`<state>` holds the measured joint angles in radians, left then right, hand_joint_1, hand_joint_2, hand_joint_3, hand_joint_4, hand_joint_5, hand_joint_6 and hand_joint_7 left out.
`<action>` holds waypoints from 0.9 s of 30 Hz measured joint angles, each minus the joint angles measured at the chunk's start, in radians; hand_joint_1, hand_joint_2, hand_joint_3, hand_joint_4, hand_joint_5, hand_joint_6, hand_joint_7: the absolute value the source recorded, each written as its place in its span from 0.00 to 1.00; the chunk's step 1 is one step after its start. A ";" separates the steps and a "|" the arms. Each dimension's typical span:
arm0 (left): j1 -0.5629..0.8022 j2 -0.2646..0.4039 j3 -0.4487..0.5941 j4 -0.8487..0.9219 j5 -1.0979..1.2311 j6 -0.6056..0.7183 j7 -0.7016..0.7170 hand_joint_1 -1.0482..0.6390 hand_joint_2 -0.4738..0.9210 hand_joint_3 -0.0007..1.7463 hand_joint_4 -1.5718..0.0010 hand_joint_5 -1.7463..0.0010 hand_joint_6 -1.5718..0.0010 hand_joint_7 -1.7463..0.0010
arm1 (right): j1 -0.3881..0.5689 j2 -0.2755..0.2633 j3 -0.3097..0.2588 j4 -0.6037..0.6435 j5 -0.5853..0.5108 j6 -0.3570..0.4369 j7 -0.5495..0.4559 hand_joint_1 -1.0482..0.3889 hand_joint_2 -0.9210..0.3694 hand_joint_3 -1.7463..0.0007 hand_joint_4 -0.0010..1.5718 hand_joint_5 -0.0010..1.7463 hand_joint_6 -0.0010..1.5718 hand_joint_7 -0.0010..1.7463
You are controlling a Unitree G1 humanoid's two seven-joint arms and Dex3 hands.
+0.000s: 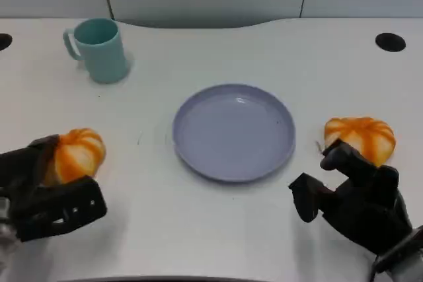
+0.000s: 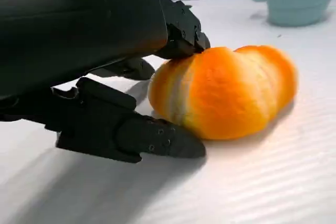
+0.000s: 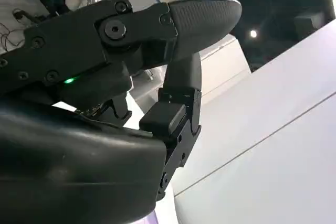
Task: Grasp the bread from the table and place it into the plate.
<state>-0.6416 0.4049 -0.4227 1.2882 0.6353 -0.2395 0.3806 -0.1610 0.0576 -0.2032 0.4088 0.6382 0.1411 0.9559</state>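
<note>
Head view, table (image 1: 218, 229) seen from above. One plate (image 1: 233, 131), lavender, lies at centre and holds nothing. One cup (image 1: 99, 49), teal, stands at 10 o'clock from the plate, its handle toward 9 o'clock; whether anything is inside cannot be told.

Two orange buns are on the table, both outside the plate. The left bun (image 1: 76, 154) lies at 9 o'clock from the plate, well apart from it. The right bun (image 1: 361, 137) lies at 3 o'clock, near the rim; its long axis runs from 9 to 3 o'clock.

The left hand (image 1: 46, 193) cups the left bun from the near side. In the left wrist view one finger (image 2: 181, 32) touches the bun's top and another (image 2: 152, 140) lies on the table beside its base.

The right hand (image 1: 353, 196) sits just near of the right bun, fingers parted and holding nothing; one fingertip (image 1: 337, 153) overlaps the bun's near edge, and contact cannot be told.
</note>
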 measured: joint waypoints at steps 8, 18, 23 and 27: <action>-0.052 -0.042 -0.033 0.039 0.034 0.036 0.067 0.38 0.98 0.03 0.66 0.99 0.64 1.00 | -0.002 -0.005 -0.007 -0.002 -0.002 0.003 0.000 0.21 0.00 0.86 0.51 0.90 0.47 0.62; -0.075 -0.046 -0.062 0.042 0.043 0.032 0.066 0.31 1.00 0.01 0.75 1.00 0.70 1.00 | 0.009 -0.002 -0.002 -0.024 -0.002 0.005 -0.014 0.20 0.00 0.88 0.53 0.87 0.50 0.57; -0.087 -0.047 -0.094 0.041 0.076 0.033 0.066 0.23 0.99 0.00 0.85 1.00 0.74 1.00 | 0.009 -0.003 0.000 -0.024 -0.002 0.020 -0.029 0.20 0.00 0.88 0.52 0.88 0.49 0.59; -0.097 -0.048 -0.136 0.025 0.117 0.047 0.066 0.15 1.00 0.01 0.94 1.00 0.83 1.00 | 0.009 -0.003 0.001 -0.024 -0.002 0.022 -0.033 0.20 0.00 0.88 0.53 0.88 0.49 0.61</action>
<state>-0.7383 0.3573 -0.5583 1.3136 0.7519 -0.1923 0.4462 -0.1520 0.0543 -0.2022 0.3851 0.6360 0.1631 0.9226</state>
